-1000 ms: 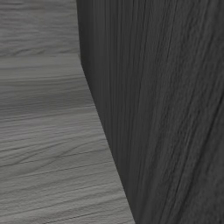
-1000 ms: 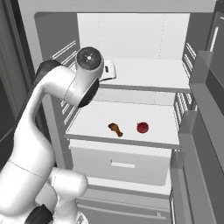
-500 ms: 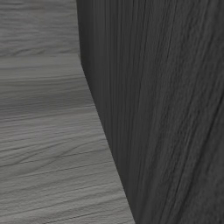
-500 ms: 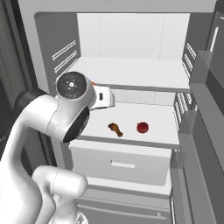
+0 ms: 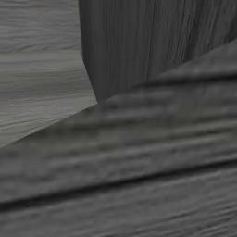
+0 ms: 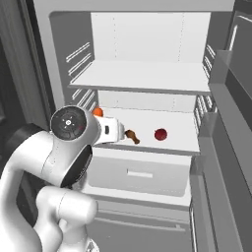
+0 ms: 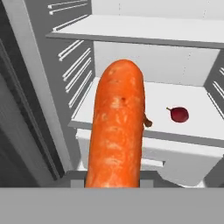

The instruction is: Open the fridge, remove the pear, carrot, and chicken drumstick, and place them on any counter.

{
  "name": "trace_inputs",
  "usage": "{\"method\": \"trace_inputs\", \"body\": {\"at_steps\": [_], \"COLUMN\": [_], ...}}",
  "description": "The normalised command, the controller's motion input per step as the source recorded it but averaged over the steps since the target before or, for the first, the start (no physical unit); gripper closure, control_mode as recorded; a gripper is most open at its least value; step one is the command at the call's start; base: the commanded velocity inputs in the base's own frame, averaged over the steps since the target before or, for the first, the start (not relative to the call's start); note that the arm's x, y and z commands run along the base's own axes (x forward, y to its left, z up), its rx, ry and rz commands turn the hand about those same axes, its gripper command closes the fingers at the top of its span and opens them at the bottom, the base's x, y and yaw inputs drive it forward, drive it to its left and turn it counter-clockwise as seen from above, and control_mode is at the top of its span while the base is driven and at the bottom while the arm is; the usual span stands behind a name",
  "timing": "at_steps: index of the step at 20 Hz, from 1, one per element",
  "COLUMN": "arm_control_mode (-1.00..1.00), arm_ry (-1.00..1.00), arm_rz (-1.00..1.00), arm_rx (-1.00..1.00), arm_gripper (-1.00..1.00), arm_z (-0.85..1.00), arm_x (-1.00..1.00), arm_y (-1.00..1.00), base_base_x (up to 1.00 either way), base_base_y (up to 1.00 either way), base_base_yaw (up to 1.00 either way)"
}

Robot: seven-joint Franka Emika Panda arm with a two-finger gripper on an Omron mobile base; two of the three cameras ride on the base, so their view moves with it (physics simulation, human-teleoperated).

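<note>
Fridge [image 6: 59, 69]: door swung wide, pale grey walls, flat white shelves, ribbed rails down both sides, a white drawer below.
Arm: smooth white shell with a dark round joint, reaching in at the fridge's left side.
Pincer: clamped on the carrot, and its tips show on either side of it in the hand view.
Carrot [image 7: 117, 127]: bright orange, rounded tip, mottled skin, standing tall up the hand view; an orange tip peeks past the wrist in the right base view.
Drumstick [image 6: 131, 136]: brown lump, thin bone end, lying on the middle shelf.
Pear [image 6: 160, 134]: dark red, roundish, same shelf, just right of the drumstick, apart from it.
Left base view: dark wood-grain panels up close.
</note>
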Motion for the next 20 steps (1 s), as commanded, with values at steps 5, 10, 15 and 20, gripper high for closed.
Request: {"method": "trace_inputs", "body": {"at_steps": [5, 10, 15, 20], "arm_control_mode": [1.00, 1.00, 1.00, 1.00], "arm_ry": [0.00, 0.00, 0.00, 0.00], "arm_rz": [0.00, 0.00, 0.00, 0.00], "arm_rx": [0.00, 0.00, 0.00, 0.00], "arm_gripper": [1.00, 1.00, 1.00, 1.00], "arm_z": [0.00, 0.00, 0.00, 0.00], "arm_x": [0.00, 0.00, 0.00, 0.00], "arm_y": [0.00, 0.00, 0.00, 0.00], "base_base_x": [-1.00, -1.00, -1.00, -0.95], "base_base_y": [-0.35, -0.13, 0.00, 0.00], "base_base_yaw": [-0.02, 0.01, 0.11, 0.47]}}
